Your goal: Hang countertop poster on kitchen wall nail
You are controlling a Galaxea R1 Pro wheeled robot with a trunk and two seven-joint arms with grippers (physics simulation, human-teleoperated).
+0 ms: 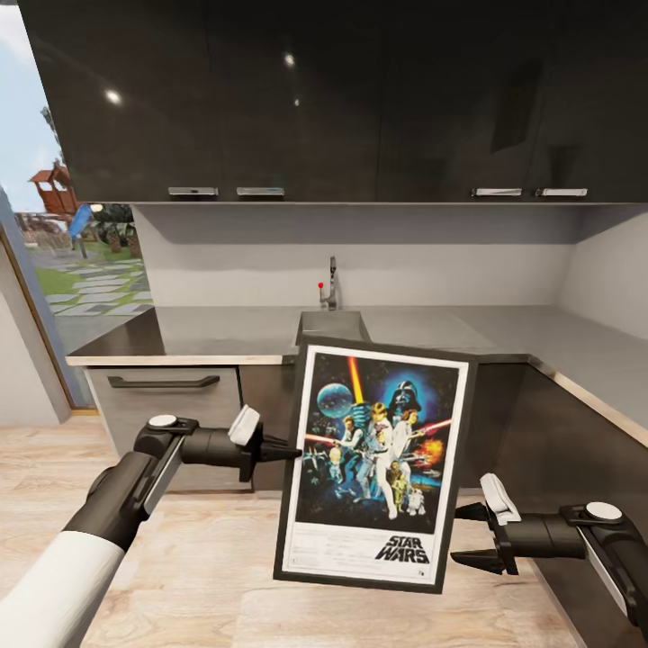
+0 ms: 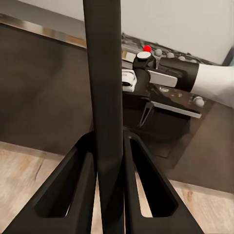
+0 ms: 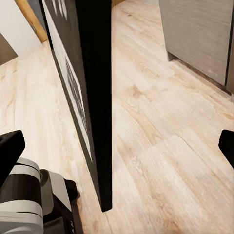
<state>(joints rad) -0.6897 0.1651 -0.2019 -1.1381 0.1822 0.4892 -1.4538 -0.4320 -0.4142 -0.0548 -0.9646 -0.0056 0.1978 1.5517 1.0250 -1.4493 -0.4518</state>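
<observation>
I see the poster up in the air in front of the sink, off the tabletop and over the wood floor. It stands almost straight up, leaning a little, with its picture facing me. My left pincer is clamped on the poster's left edge. In the left wrist view the two black fingers press against the thin black edge of the frame, one on each side. My right pincer is just beside the poster's lower right corner, and its two tips are apart with the frame's edge between them. I cannot tell from the head view if it touches the frame. In the right wrist view the poster's dark edge stands between the two wide-apart finger tips, clear of both. Behind the poster, the tap with a red knob rises over the sink, and dark cupboards hang above it.
</observation>
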